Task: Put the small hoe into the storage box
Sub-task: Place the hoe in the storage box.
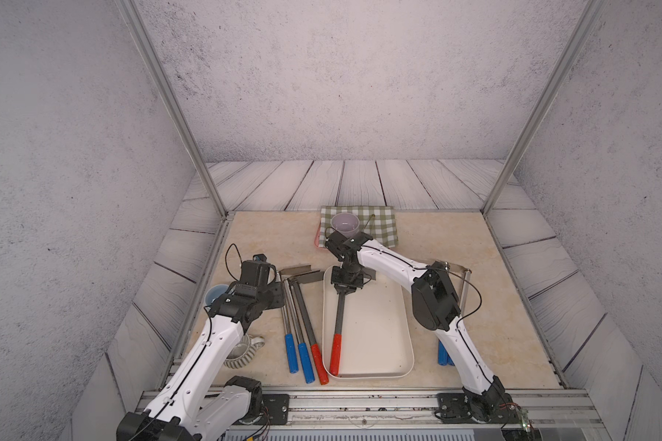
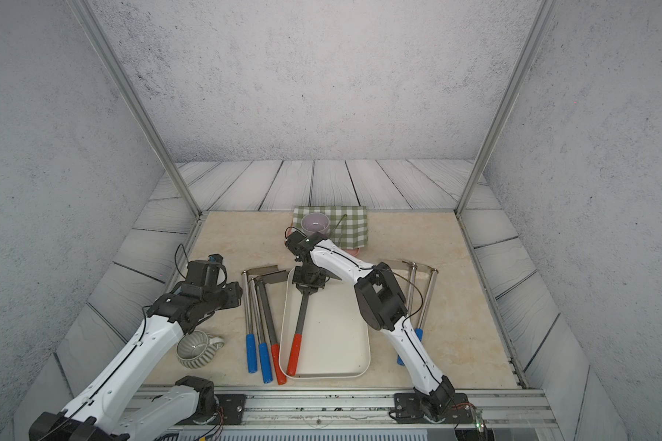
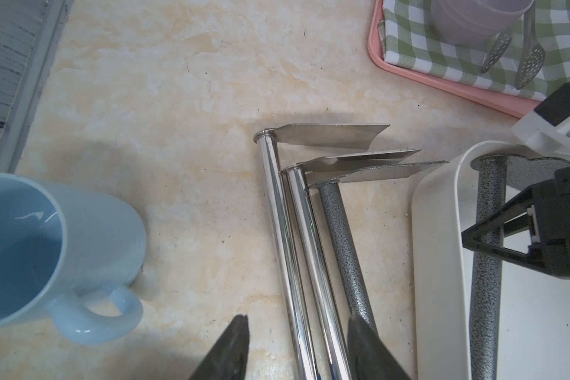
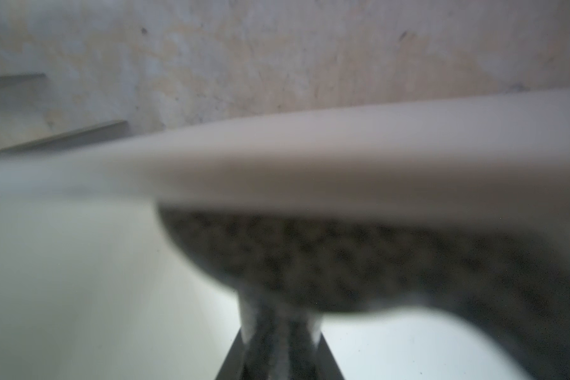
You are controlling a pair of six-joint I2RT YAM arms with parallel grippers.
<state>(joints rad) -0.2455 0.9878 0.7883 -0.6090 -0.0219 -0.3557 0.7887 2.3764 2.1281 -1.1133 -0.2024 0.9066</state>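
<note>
Chrome hoes [image 3: 282,230] (blue-handled) beside storage box [image 3: 438,263]

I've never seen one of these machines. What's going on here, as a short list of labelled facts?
Right arm: jaws shut on the dark hoe, near its blade
Dark hoe: red grip, lengthwise inside the storage box
Left arm: jaws open, empty, above the three hoes left of the box
Other hoes: two blue-gripped ones right of the box
Elsewhere: blue mug, ribbed cup, pink tray with checked cloth
</note>
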